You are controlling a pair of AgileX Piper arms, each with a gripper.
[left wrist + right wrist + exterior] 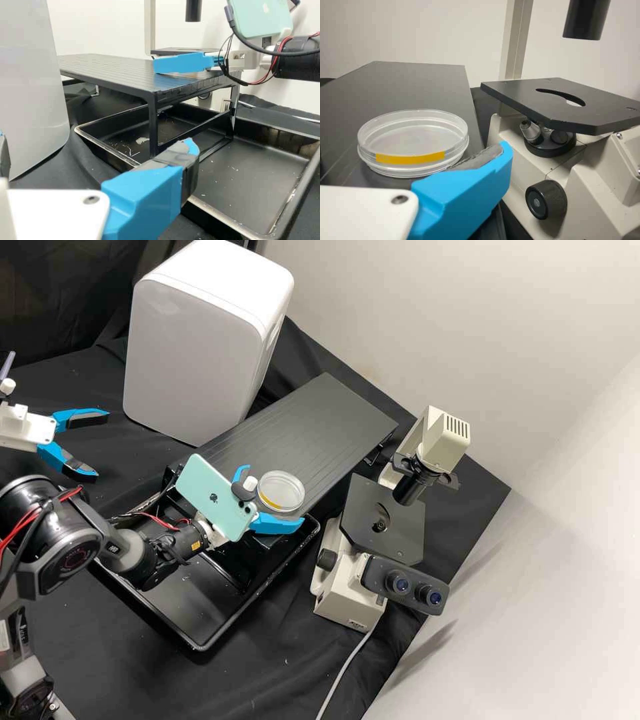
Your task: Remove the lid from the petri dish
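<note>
The petri dish (pixel 281 491) sits at the near corner of a black rack (pixel 313 413) that stands in a tray (pixel 200 637) on the bench, close to the rack's edge and just beside a microscope (pixel 380 540). Its clear lid (pixel 413 131) is on, seated over the base, and carries a yellow strip (pixel 410 158) on its side wall.

The right gripper (pixel 273 497) is spread, one blue finger (pixel 470 185) on each side of the dish and just beside its rim; I cannot tell whether either pad touches. The left gripper (pixel 101 444) hangs wide open, holding nothing, well apart from the dish and near a white box (pixel 200 340).

The dish looks like thin, light, rigid plastic, smooth and likely slippery, and the lid probably rests loose. The place to hold is the lid's short side wall, high up and clear of the base, with a gentle squeeze, since hard pressure could crack it or pinch lid and base together. Being so light and so close to the edge, the dish could slide off the rack if nudged sideways, so a straight lift suits best
</note>
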